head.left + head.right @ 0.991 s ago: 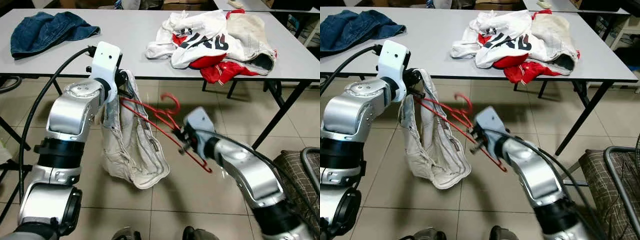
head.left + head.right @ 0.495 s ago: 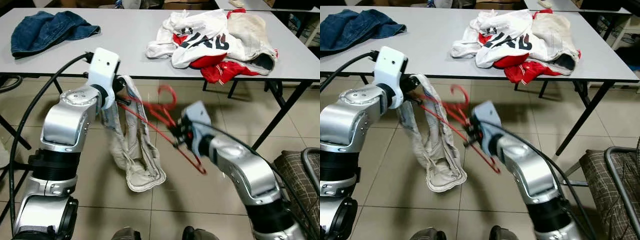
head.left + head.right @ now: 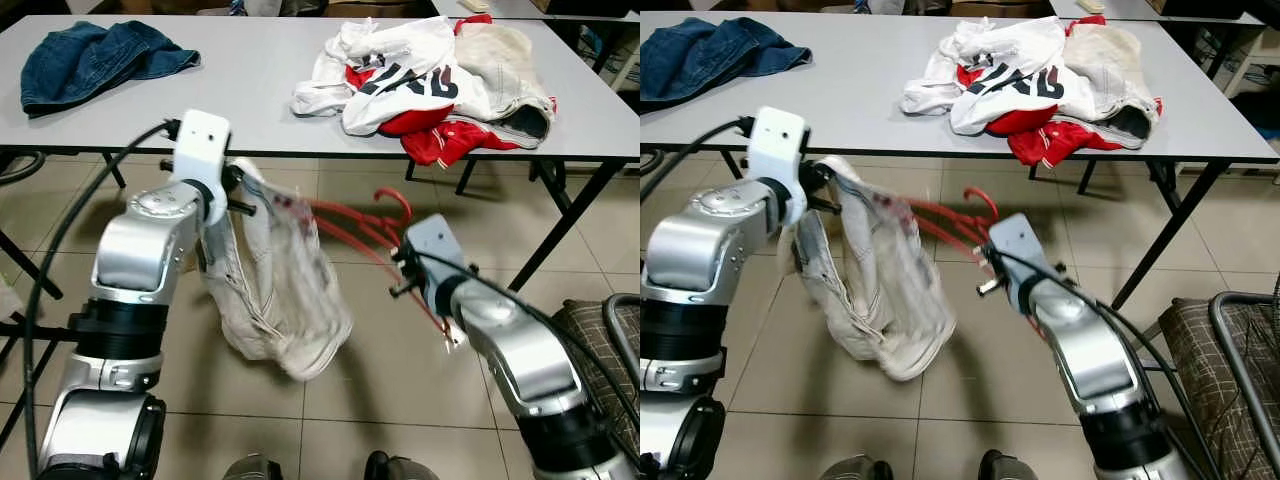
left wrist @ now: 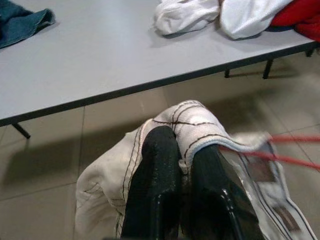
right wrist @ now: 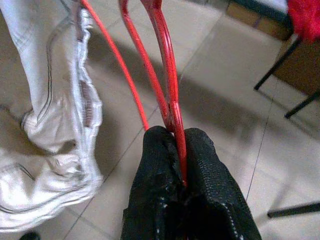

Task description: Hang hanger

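A red wire hanger [image 3: 365, 232] hangs in the air in front of the table, its hook up by my right arm. My right gripper [image 5: 179, 150] is shut on the hanger near its neck. One hanger arm runs into a cream-white garment [image 3: 275, 300] that droops toward the floor. My left gripper [image 4: 184, 165] is shut on the garment's stitched top edge, just below the table's front edge. The garment's lower part is blurred from swinging.
The grey table [image 3: 250, 90] stands ahead with a blue denim garment [image 3: 95, 58] at its left and a pile of white and red clothes [image 3: 430, 80] at its right. A plaid-cushioned chair [image 3: 600, 340] stands at the right. Tiled floor lies below.
My right gripper has pulled the hanger to the right, away from the left arm. The garment has swung out and spread wider along the hanger arm. My left arm stays about in place.
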Available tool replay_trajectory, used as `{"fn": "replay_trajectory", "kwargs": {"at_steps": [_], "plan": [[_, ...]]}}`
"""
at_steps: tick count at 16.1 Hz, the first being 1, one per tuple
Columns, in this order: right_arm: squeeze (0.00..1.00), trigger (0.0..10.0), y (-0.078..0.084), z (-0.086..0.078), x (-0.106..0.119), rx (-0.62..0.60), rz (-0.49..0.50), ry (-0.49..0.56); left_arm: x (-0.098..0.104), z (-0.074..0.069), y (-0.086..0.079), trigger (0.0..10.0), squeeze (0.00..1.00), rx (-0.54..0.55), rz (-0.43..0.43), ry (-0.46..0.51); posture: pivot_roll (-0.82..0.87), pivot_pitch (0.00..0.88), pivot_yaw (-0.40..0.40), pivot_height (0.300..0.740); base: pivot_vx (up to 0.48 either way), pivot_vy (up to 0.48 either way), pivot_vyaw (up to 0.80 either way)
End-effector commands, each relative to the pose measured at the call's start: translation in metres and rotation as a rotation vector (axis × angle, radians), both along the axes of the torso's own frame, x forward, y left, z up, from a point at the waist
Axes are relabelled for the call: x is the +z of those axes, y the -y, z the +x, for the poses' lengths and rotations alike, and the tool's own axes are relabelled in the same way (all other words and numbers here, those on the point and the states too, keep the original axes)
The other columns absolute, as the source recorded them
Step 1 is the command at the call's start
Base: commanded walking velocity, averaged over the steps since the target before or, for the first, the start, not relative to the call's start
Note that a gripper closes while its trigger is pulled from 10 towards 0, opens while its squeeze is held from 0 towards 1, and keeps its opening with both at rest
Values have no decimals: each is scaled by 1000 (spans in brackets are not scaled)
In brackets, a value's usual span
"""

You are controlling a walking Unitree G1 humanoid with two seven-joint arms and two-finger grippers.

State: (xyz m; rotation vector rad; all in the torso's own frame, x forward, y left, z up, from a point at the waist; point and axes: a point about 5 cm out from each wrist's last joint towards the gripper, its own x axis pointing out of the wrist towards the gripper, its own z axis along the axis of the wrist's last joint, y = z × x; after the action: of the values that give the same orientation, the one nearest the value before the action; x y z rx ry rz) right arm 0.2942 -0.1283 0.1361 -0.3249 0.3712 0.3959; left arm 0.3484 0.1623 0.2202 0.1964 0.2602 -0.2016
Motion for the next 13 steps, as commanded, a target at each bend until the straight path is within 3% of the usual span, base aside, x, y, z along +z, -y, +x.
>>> {"fn": "replay_trajectory", "kwargs": {"at_steps": [1, 4, 5, 7, 10, 13], "plan": [[0, 10000, -6, 2, 6, 37, 27, 34, 12, -3, 8, 10000, 0, -47, -17, 58, -60, 88, 39, 740, 0, 0, 0], [0, 10000, -36, -10, 7, 259, 129, 8, 8, -3, 15, 10000, 0, -46, -26, 49, -52, 76, 32, 740, 0, 0, 0], [0, 10000, -38, -13, 8, 294, 133, 8, 7, -2, 12, 10000, 0, -20, -23, 44, -52, 75, 32, 740, 0, 0, 0], [0, 10000, -33, -17, 13, 314, 141, 27, 2, 3, 4, 10000, 0, 46, -15, 31, -50, 67, 37, 740, 0, 0, 0], [0, 10000, -16, -16, 18, 275, 124, 35, -1, 6, 0, 10000, 0, 67, 34, 23, -51, 63, 47, 740, 0, 0, 0], [0, 10000, -7, -25, 21, 338, 115, 13, -1, 8, -1, 10000, 0, 73, 47, 25, -49, 64, 55, 740, 0, 0, 0]]}}
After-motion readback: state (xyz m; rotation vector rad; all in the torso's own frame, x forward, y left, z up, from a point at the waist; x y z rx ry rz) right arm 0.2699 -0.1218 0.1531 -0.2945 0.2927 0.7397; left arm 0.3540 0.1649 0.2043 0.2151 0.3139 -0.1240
